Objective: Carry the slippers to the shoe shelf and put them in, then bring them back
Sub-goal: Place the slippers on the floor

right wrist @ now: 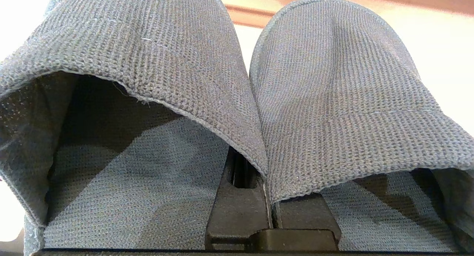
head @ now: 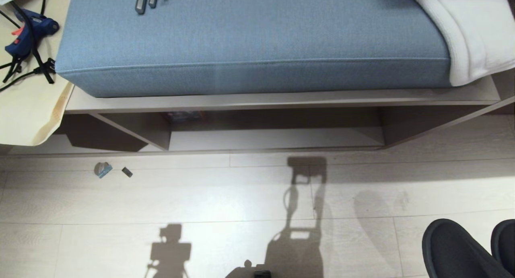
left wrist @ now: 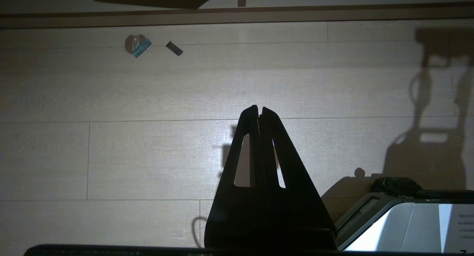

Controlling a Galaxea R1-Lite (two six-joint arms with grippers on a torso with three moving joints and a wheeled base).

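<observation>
On your left, the left gripper [left wrist: 259, 109] hangs over the bare floor [head: 201, 197] with its fingers pressed together, holding nothing. Ahead, the shoe shelf [head: 273, 139] sits low under the blue cushion [head: 249, 40]; only a small dark box shows at its back. On your right, the right gripper [right wrist: 268, 196] has its fingers pinched on the adjoining inner edges of the slippers [right wrist: 333, 93], two of them, side by side, toes outward. Judge them light, soft and floppy: keep hold at those inner edges, where both are caught at once.
</observation>
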